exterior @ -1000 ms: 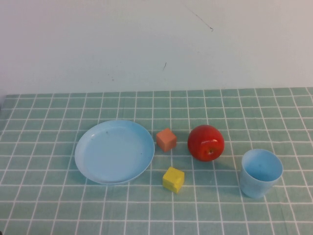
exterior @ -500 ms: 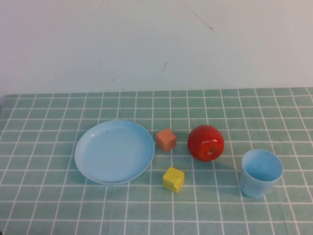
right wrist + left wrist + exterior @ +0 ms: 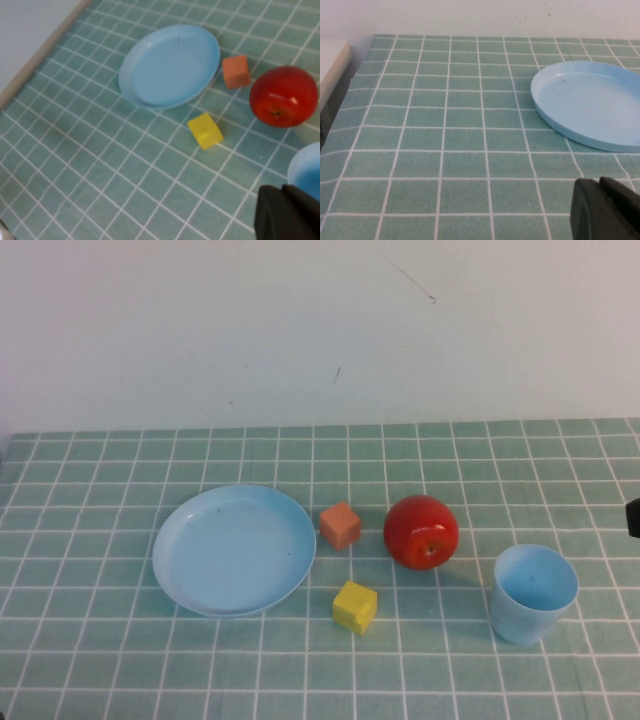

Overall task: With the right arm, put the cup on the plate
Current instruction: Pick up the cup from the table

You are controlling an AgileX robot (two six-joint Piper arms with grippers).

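Note:
The light blue cup (image 3: 535,592) stands upright and empty at the right of the table; its rim (image 3: 306,172) shows in the right wrist view. The light blue plate (image 3: 234,550) lies empty at the centre left, also seen in both wrist views as the plate (image 3: 170,65) and the plate (image 3: 590,102). My right gripper (image 3: 281,189) is shut and holds nothing, moving high above the table, still away from the cup. A black bit of the right arm (image 3: 633,517) shows at the right edge. My left gripper (image 3: 599,181) is shut, low over the cloth, short of the plate.
A red apple (image 3: 421,531) sits between plate and cup. An orange cube (image 3: 340,526) lies next to the plate's right rim, and a yellow cube (image 3: 354,606) lies in front of it. The green checked cloth ends at a white wall behind.
A black part of the right arm has come into the high view at its right edge, above the cup. The objects have not moved.

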